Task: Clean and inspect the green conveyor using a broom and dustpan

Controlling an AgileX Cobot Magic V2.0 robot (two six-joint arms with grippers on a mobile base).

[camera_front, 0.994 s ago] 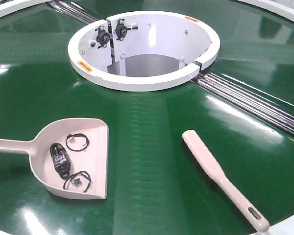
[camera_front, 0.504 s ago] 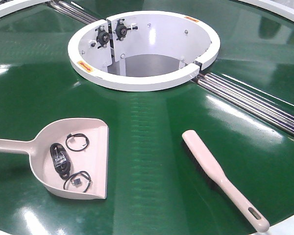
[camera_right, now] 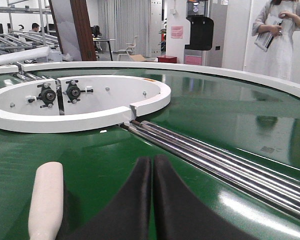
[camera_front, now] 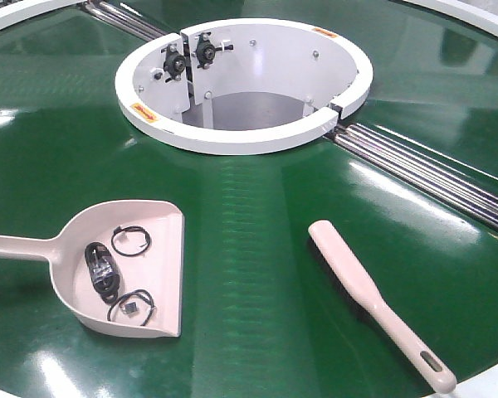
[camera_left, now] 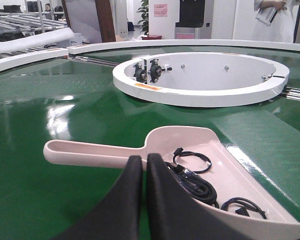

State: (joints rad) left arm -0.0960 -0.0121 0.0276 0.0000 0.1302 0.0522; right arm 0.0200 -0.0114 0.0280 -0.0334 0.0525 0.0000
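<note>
The green conveyor (camera_front: 257, 274) fills the front view around a white ring-shaped opening (camera_front: 245, 83). The beige dustpan (camera_front: 162, 249) lies at the front left, handle pointing left, with black cables (camera_front: 104, 269) inside. The slim beige broom (camera_front: 373, 303) lies at the front right, handle toward the near edge. Neither gripper shows in the front view. My left gripper (camera_left: 144, 161) is shut and empty, just in front of the dustpan (camera_left: 200, 150) by its handle. My right gripper (camera_right: 152, 162) is shut and empty above the belt, with the broom's tip (camera_right: 45, 200) to its left.
Silver roller rails (camera_front: 432, 178) run from the ring to the right edge and show in the right wrist view (camera_right: 215, 160). Bearings (camera_front: 187, 56) sit on the ring's inner wall. A person (camera_right: 280, 37) stands beyond the conveyor's far rim.
</note>
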